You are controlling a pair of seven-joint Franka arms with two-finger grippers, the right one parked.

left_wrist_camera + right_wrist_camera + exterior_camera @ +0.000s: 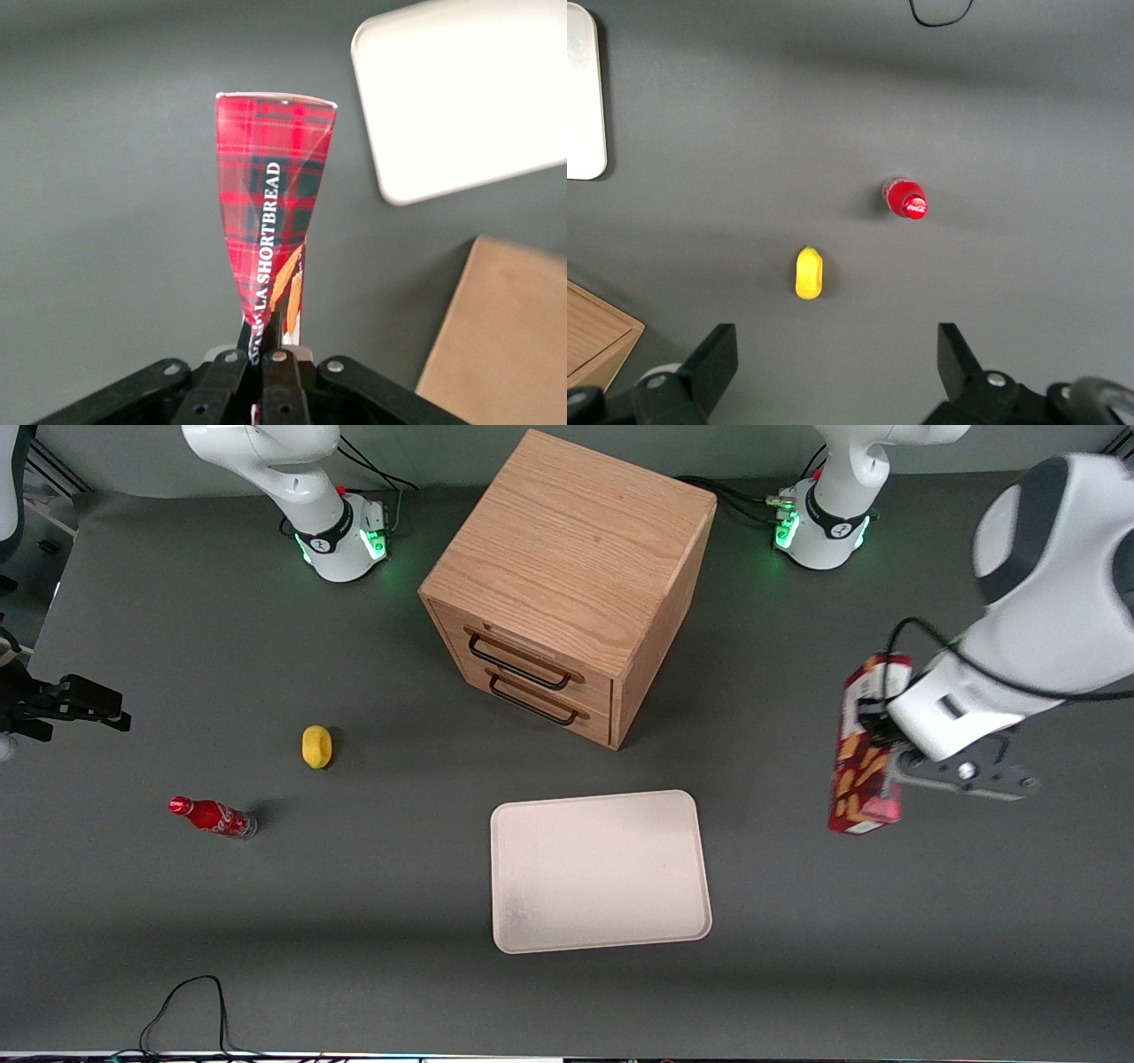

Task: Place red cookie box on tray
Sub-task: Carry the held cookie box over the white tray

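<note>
Nearest the front camera, the tray [601, 871] is lying flat on the table [354, 921] with nothing on it, waiting to receive the carton. Toward the working arm's end, the red cookie box [864, 748] is hanging in the air, well apart from the tray, its long axis pointing roughly downward. The claw [266, 367] is pinching it near its middle, fingers [282, 372] closed tight on the carton so that it dangles; the wrist view is showing the tartan side squeezed narrow at the grip. Holding it high probably lets it travel across without scraping the table. The left arm is reaching in from the side, its forearm sloping downward to the wrist. Farther off, the wooden drawer cabinet [567, 584] is standing clear of that path.
</note>
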